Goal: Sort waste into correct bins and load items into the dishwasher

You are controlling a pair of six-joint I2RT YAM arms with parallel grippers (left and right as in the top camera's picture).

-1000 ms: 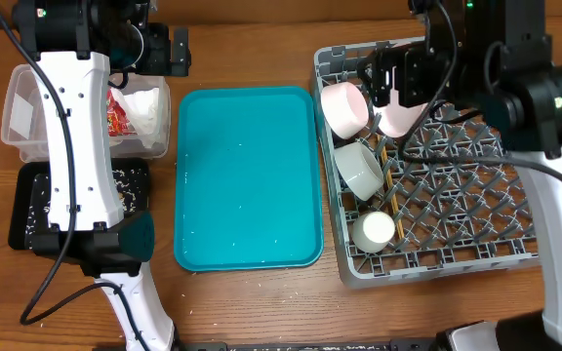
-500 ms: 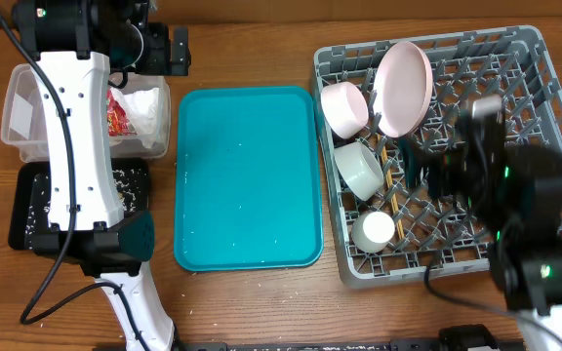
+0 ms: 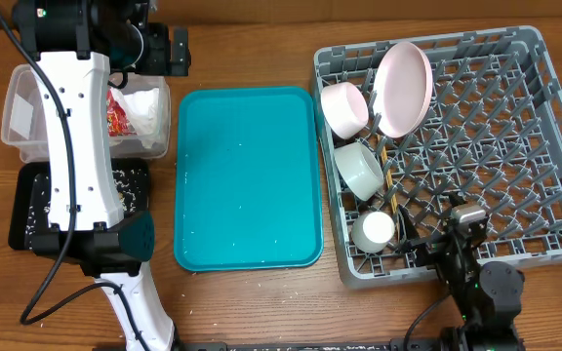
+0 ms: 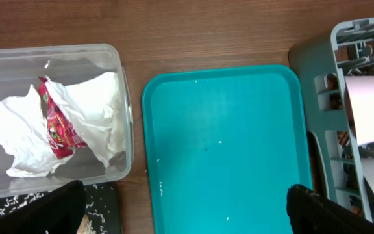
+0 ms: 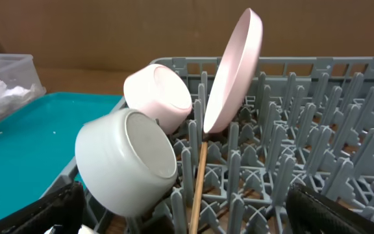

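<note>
The grey dish rack (image 3: 515, 146) holds the pink-white plate (image 3: 404, 86) on edge, the pink bowl (image 3: 344, 107), the grey-green bowl (image 3: 361, 169), the white cup (image 3: 374, 230) and chopsticks (image 3: 390, 180). My right gripper (image 3: 435, 239) is open and empty, low at the rack's front edge; its view shows the plate (image 5: 234, 71), both bowls (image 5: 125, 159) and a chopstick (image 5: 199, 182). My left gripper (image 3: 169, 51) is open and empty, high above the tub's far right corner. The clear tub (image 3: 22, 107) holds napkins (image 4: 18, 130) and the red wrapper (image 4: 57, 123). The black tray (image 3: 27, 210) holds rice (image 3: 130, 185).
A large teal tray (image 3: 247, 175) lies between the bins and the rack, with a few rice grains on it. The left arm's white link crosses over the tub and black tray. The right arm's base is at the table's front right edge.
My right arm has pulled back from the plate at the rack's far side to the rack's front edge. The plate now stands alone in the rack. The left arm has not moved.
</note>
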